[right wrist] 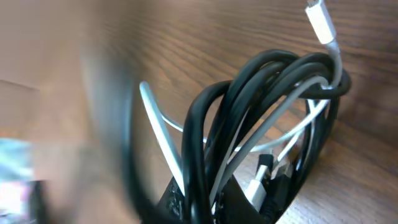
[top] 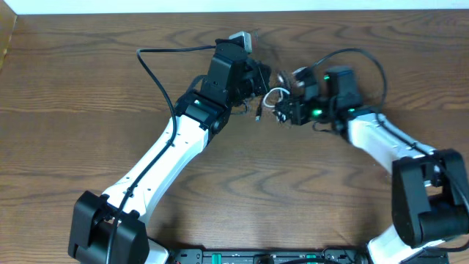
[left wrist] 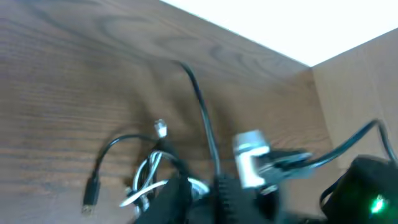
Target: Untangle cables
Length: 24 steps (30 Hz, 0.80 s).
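Gripping one black cable [right wrist: 261, 68] and one white cable [right wrist: 160, 134], seemingly, are the right jaws; left jaws unreadable.

The black-and-white left arm [top: 165, 158] and right arm [top: 374, 136] reach inward, wrists nearly meeting. The right gripper [top: 284, 110] is clamped closed; the left gripper [top: 259, 78] is too blurred to judge.

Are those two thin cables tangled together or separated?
Tangled: the white cable weaves through loops of the black cable, forming one bundle.
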Motion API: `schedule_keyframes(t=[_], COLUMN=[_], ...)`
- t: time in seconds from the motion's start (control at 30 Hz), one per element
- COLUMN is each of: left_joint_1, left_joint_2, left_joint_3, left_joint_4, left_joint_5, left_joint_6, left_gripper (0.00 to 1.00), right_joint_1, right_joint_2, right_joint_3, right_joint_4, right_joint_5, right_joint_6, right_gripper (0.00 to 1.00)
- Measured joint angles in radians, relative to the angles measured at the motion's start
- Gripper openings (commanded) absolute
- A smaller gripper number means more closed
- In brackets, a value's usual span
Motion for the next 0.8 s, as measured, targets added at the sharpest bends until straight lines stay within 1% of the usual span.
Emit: schedule_keyframes(t=[0.03,0.1,0.17,0.3,0.33,0.4,0.5,0.53,0.57,0.67,0.77,0.8], left_joint_1=[0.001,0.005,0.012,0.041,0.043,0.045,0.044,0.045,0.047,0.053,0.068,0.072], left_joint_2=[0.0,0.0,0.0,0.0,0.0,0.0,0.0,0.0,0.0,0.0,0.0,0.0], left_joint_3=[0.0,0.0,0.0,0.0,0.0,0.0,0.0,0.0,0.0,0.0,0.0,0.0], left_joint_4=[-0.014,-0.031,-0.045,-0.106,-0.114,-0.135,-0.159,-0.16,-0.158,-0.155,-0.152,-0.151], left_joint_5=[0.0,0.0,0.0,0.0,0.0,0.0,0.003,0.016,0.037,0.109,0.189,0.197], left_joint_6=[0.01,0.012,0.023,0.029,0.029,0.031,0.04,0.063,0.088,0.169,0.254,0.269], left_gripper=[0.38,0.5,0.57,0.57,0.57,0.57,0.58,0.57,0.57,0.58,0.57,0.57], right_joint_1=[-0.056,-0.122,-0.182,-0.25,-0.253,-0.256,-0.256,-0.256,-0.256,-0.256,-0.256,-0.256], right_joint_2=[0.0,0.0,-0.001,-0.002,-0.002,-0.002,-0.004,-0.004,-0.004,-0.008,-0.008,-0.008], right_joint_3=[0.0,0.0,0.0,-0.001,-0.002,-0.002,-0.004,-0.004,-0.005,-0.003,-0.003,-0.003], right_joint_4=[0.002,0.01,0.034,0.104,0.128,0.227,0.427,0.471,0.557,0.671,0.715,0.718], right_joint_5=[-0.113,-0.234,-0.352,-0.549,-0.568,-0.629,-0.727,-0.742,-0.763,-0.795,-0.813,-0.815], right_joint_6=[0.014,0.023,0.029,0.07,0.084,0.141,0.267,0.296,0.355,0.46,0.542,0.549], right_gripper=[0.01,0.01,0.01,0.01,0.01,0.01,0.01,0.01,0.01,0.01,0.01,0.01])
